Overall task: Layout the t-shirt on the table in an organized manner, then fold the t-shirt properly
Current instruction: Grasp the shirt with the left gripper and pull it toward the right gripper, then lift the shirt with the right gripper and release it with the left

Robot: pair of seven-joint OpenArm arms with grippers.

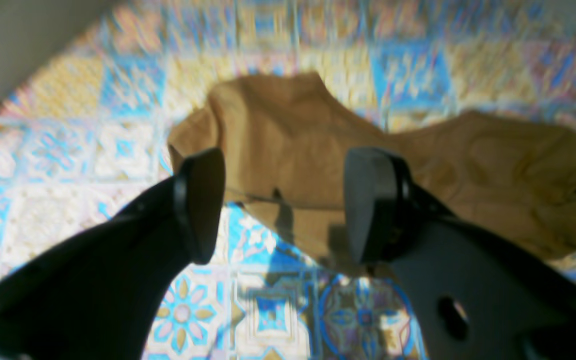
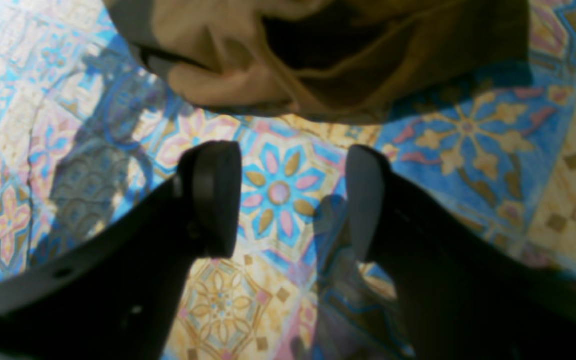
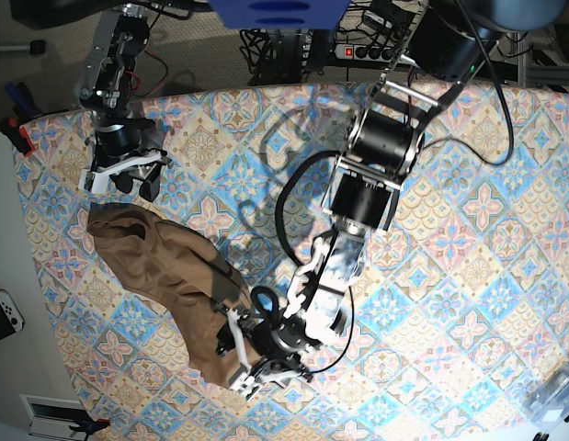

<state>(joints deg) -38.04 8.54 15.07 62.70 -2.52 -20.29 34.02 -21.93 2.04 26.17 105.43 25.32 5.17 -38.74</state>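
The tan-brown t-shirt (image 3: 165, 266) lies crumpled in a long heap on the table (image 3: 468, 257), toward its left side. My left gripper (image 3: 245, 360) is at the heap's near end. In the blurred left wrist view its jaws stand wide apart, so the left gripper (image 1: 285, 205) is open, with the t-shirt (image 1: 288, 130) lying on the table beyond the fingers (image 1: 200, 205) and nothing gripped. My right gripper (image 3: 135, 186) hovers just beyond the heap's far end. The right gripper (image 2: 293, 200) is open over bare patterned cloth, with the t-shirt (image 2: 208, 30) at the top of that view.
The table's left edge (image 3: 22, 239) runs close to the shirt, with a black-and-red device (image 3: 4, 312) on the surface past it. A red clamp (image 3: 17, 138) sits at the far left corner. A clear plastic item (image 3: 555, 395) lies at the near right corner.
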